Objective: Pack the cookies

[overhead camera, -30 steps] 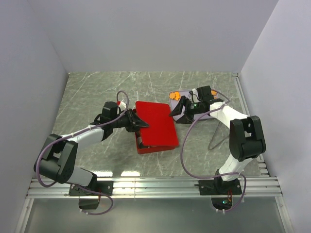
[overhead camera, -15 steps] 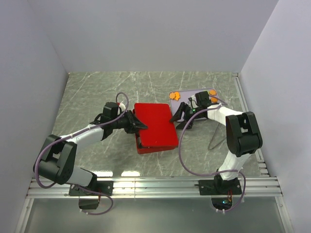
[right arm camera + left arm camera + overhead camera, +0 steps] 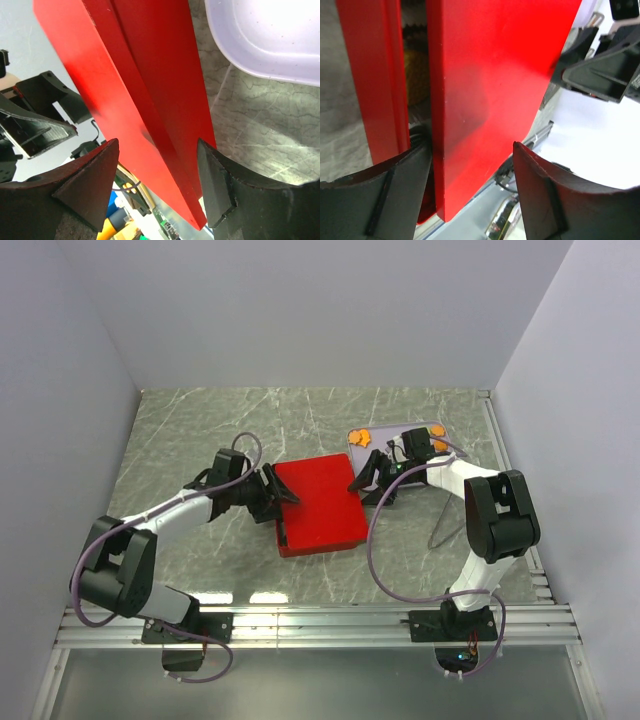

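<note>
While the red lid (image 3: 320, 502) lies over the box (image 3: 370, 75), set off so that a narrow slot shows along the box's left wall, a gripper stands at each side of it. The left gripper (image 3: 277, 496) is at the lid's left edge with its fingers spread and the edge between them. Whether the near finger touches the lid, I cannot tell. The right gripper (image 3: 368, 483) is at the middle of the lid's right edge, also spread, with the lid edge between its fingers and room on both sides. Orange cookies (image 3: 362, 437) lie on the lavender tray (image 3: 260, 35) just behind the right gripper, some at the tray's left end and some at its right. Grey-green marbled worktop (image 3: 190, 430) runs open to the left and back, up to plain white walls (image 3: 300, 310). A metal rail (image 3: 320, 620) lines the near edge.
</note>
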### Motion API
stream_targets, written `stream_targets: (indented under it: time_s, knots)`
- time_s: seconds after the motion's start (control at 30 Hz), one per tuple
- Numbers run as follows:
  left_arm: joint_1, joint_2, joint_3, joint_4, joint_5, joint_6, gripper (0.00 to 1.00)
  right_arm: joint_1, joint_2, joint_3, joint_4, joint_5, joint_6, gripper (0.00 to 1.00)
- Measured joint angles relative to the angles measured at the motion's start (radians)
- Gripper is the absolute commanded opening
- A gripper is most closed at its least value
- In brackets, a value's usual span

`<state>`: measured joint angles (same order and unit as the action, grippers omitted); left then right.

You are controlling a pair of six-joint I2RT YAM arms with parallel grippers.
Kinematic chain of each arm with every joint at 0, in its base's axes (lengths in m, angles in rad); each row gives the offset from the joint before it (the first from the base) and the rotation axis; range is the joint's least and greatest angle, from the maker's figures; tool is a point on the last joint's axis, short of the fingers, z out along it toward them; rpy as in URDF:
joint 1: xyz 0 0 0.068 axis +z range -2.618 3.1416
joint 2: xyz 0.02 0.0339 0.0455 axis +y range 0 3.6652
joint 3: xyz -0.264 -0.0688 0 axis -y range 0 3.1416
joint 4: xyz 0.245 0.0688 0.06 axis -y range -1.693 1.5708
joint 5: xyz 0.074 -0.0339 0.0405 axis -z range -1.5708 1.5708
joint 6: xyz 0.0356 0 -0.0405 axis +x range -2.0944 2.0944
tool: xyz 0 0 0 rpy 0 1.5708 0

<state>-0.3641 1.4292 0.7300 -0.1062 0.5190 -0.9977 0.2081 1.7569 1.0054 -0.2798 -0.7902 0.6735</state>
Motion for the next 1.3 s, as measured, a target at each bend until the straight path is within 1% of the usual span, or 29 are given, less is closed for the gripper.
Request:
stream_targets:
  time_s: [0.6, 0.87, 0.9, 1.0, 1.17, 1.3]
  knots:
    - [0.043, -0.034, 0.157, -0.264, -0.154, 0.099, 0.72, 0.011, 0.000, 0.001, 0.000, -0.008, 0.009, 0.71]
    - [0.071, -0.065, 0.163, -0.303, -0.188, 0.121, 0.71, 0.011, 0.000, 0.012, -0.023, 0.000, -0.011, 0.77]
    - [0.075, -0.066, 0.163, -0.304, -0.189, 0.122, 0.71, 0.011, 0.000, 0.015, -0.031, 0.001, -0.014, 0.80]
    - [0.081, -0.066, 0.163, -0.308, -0.194, 0.124, 0.70, 0.009, 0.000, 0.023, -0.049, 0.007, -0.030, 0.82]
    - [0.090, -0.073, 0.163, -0.317, -0.195, 0.131, 0.70, -0.011, -0.001, 0.025, -0.081, 0.023, -0.061, 0.84]
    - [0.102, -0.082, 0.163, -0.325, -0.195, 0.143, 0.69, -0.052, -0.013, 0.025, -0.112, 0.036, -0.089, 0.85]
